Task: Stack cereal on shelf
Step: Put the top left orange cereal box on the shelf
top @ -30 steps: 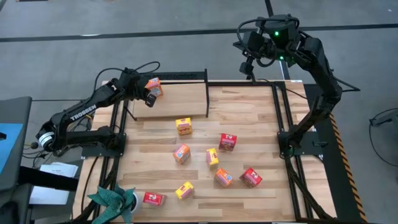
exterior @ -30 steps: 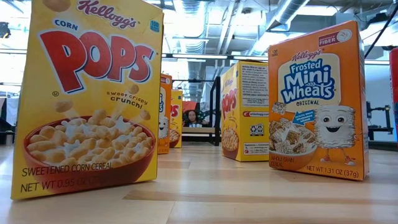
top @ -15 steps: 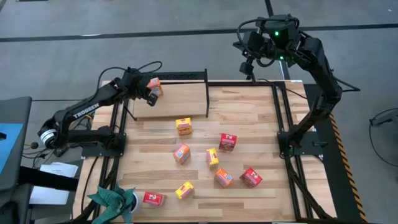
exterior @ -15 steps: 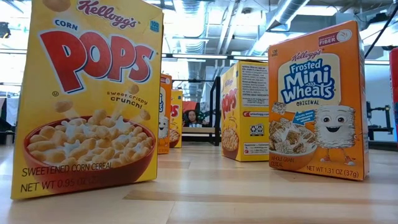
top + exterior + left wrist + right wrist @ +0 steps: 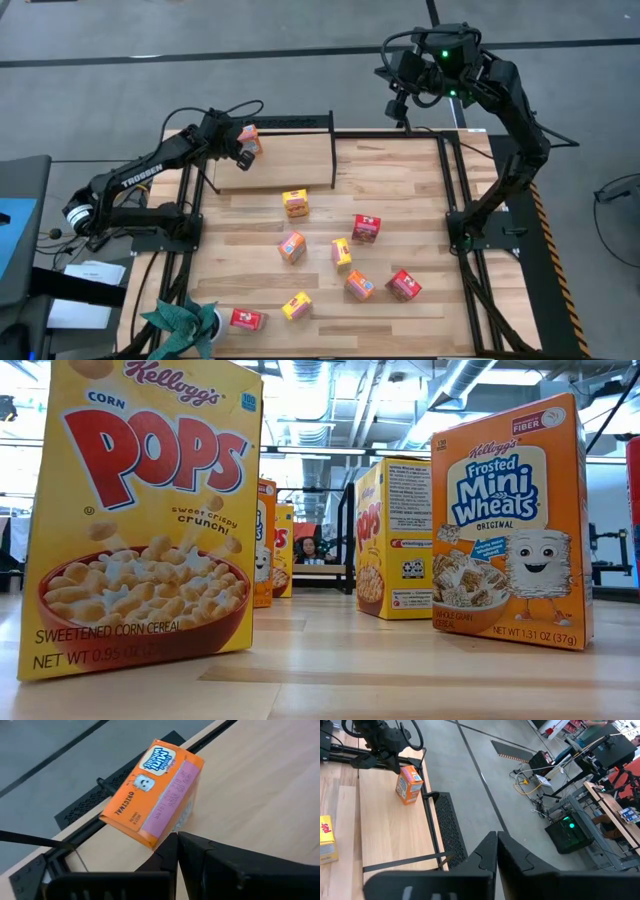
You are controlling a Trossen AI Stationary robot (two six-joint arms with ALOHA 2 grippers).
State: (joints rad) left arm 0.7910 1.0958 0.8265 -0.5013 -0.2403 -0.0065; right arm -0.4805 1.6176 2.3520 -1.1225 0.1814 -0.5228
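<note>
Cereal is mostly off the shelf (image 5: 290,160): 8 loose boxes (image 5: 342,252) lie scattered over the worktop (image 5: 400,200), in yellow, orange and red, each turned its own way. Only 1, the orange box (image 5: 247,137), is on the shelf board, at the far left corner close to the black frame.

The left end effector (image 5: 237,152) reaches in over that corner. In its wrist view the 2 fingers are pressed together with nothing between them, and their tips sit at the lower corner of the orange box (image 5: 155,795); whether they touch it or stop just beside it I cannot tell. The right wrist view shows the box (image 5: 409,785) standing upright on the board (image 5: 390,830), so it rests on its own weight, not in a grip. My reading is that closed fingers make a narrow tip, suited to nudging the box square against the frame, which would leave the rest of the board free for the others.

The right end effector (image 5: 400,110) hangs high beyond the worktop's far edge, off to the shelf's right, fingers together and empty. It seems parked there to keep out of the left arm's way.

From the low view, 2 boxes stand upright close to the camera, a Corn Pops box (image 5: 140,510) and a Mini-Wheats box (image 5: 505,520), with more behind them.

The task looks barely begun. Boxes standing upright should be easy to pinch by their narrow sides.
</note>
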